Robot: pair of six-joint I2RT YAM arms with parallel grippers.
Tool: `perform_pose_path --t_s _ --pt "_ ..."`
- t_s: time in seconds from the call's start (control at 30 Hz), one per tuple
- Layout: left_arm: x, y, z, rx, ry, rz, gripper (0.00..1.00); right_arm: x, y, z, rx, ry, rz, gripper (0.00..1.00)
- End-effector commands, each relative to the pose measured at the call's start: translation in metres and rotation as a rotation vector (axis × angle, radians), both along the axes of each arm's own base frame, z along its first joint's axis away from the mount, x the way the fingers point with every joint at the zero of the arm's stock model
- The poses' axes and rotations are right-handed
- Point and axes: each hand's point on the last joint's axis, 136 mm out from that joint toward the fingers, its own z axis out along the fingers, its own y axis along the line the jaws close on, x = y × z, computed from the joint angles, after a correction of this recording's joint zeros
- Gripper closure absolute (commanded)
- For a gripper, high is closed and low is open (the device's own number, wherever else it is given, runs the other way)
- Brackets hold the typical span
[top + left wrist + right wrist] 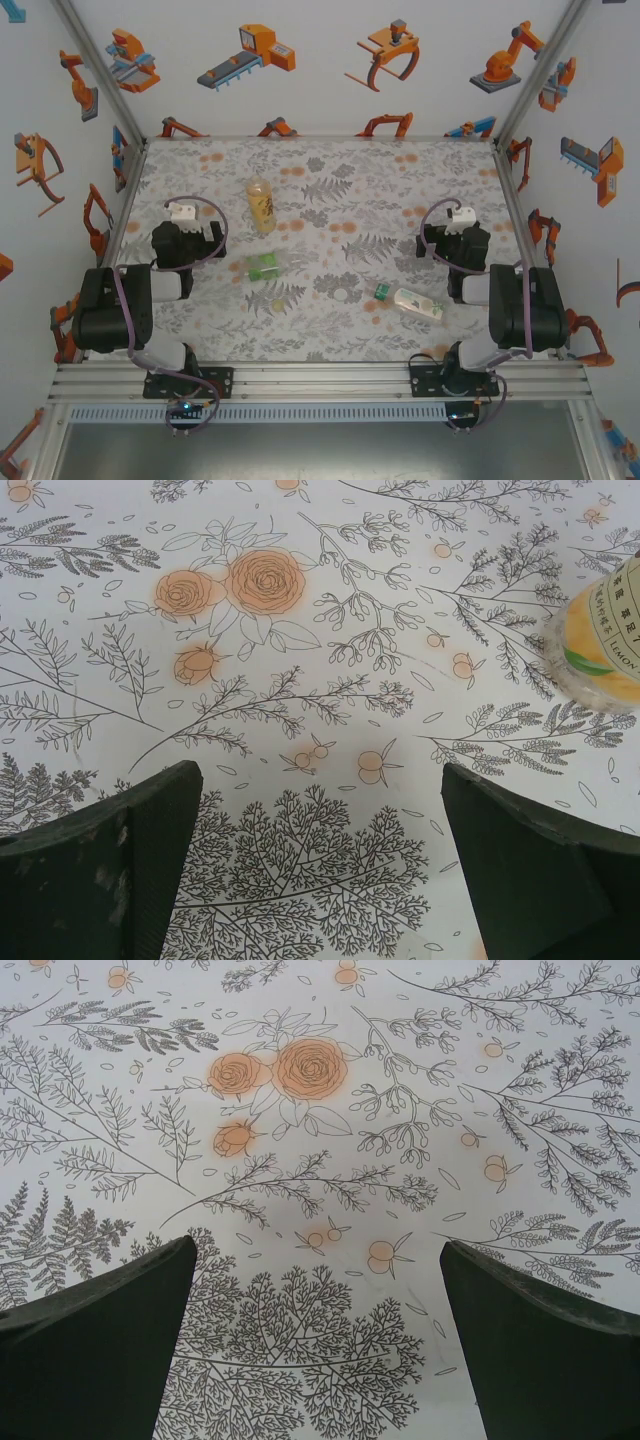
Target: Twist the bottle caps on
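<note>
Both arms sit low over the floral desk [330,170]. The left claw [320,772] gapes wide with nothing between its fingers, and the amber bottle [600,640] lies just off to its right. The right claw [318,1250] is spread wide too, holding nothing over the print. The squat green bottle [265,266] lies mid-desk, and the slim clear bottle [410,301] lies near the right arm.

ROBOTICS LAB TEST CELL: A table [400,180] under a floral-print cloth sits boxed in by aluminium frame posts [100,65] and white wall panels [320,100] printed with orange cartoon robots, from 9 through 12 to 3 o'clock. The left arm [115,305] at 7 o'clock and the right arm [525,305] at 5 o'clock are bolted to a slotted metal rail [320,375]
</note>
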Motion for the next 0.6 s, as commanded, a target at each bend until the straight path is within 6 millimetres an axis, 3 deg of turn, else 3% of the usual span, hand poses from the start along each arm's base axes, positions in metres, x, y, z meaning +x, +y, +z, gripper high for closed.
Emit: perform_pose_path --t_s 0.0,0.43,0.57 --pt "0.003 -0.003 0.009 -0.006 -0.033 -0.018 0.03 0.005 -0.001 0.007 -0.005 -0.022 0.003 0.01" --pt "0.003 -0.002 0.009 -0.009 -0.034 -0.017 0.03 0.007 -0.002 0.007 -0.003 -0.021 -0.005 0.01" --pt "0.007 0.012 0.008 -0.003 -0.016 0.073 0.03 0.009 -0.008 0.006 0.001 -0.012 -0.042 0.01"
